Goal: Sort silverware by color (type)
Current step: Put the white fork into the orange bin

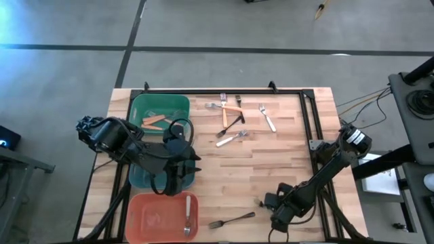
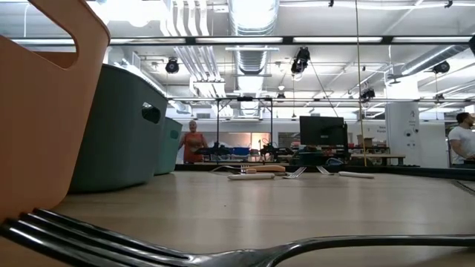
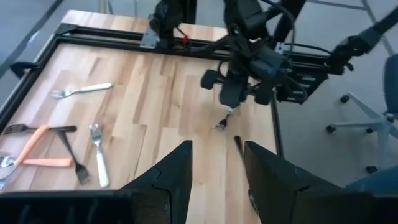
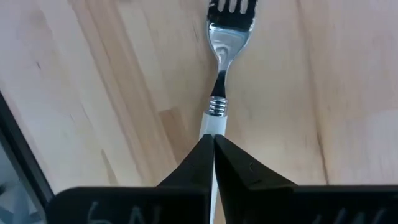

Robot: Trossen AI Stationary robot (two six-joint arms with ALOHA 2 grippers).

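Silverware lies scattered over the wooden surface (image 1: 285, 159): seen from above, a cluster of orange-handled, black and white-handled forks (image 1: 230, 122) sits near the far edge, one black fork (image 1: 232, 220) lies near the front, a white-handled fork (image 1: 188, 215) rests in the salmon bin (image 1: 161, 215), and orange pieces show in the green bin (image 1: 159, 112). The left claw (image 1: 178, 163) hovers over the teal bin (image 1: 135, 177), while the right claw (image 1: 271, 201) is down at the front right of the surface. From table height, the black fork (image 2: 223, 248) fills the foreground, well apart from the far cluster. Through the left wrist camera, the left claw (image 3: 217, 174) stands partly open and empty, facing the right arm across the boards. Through the right wrist camera, the right claw (image 4: 214, 165) is shut and empty above the slim white handle of a fork (image 4: 221, 81), tines pointing away from it. There is no grip yet; once held, the fork could pivot or slip out on lifting, and it might drop short of the salmon bin.
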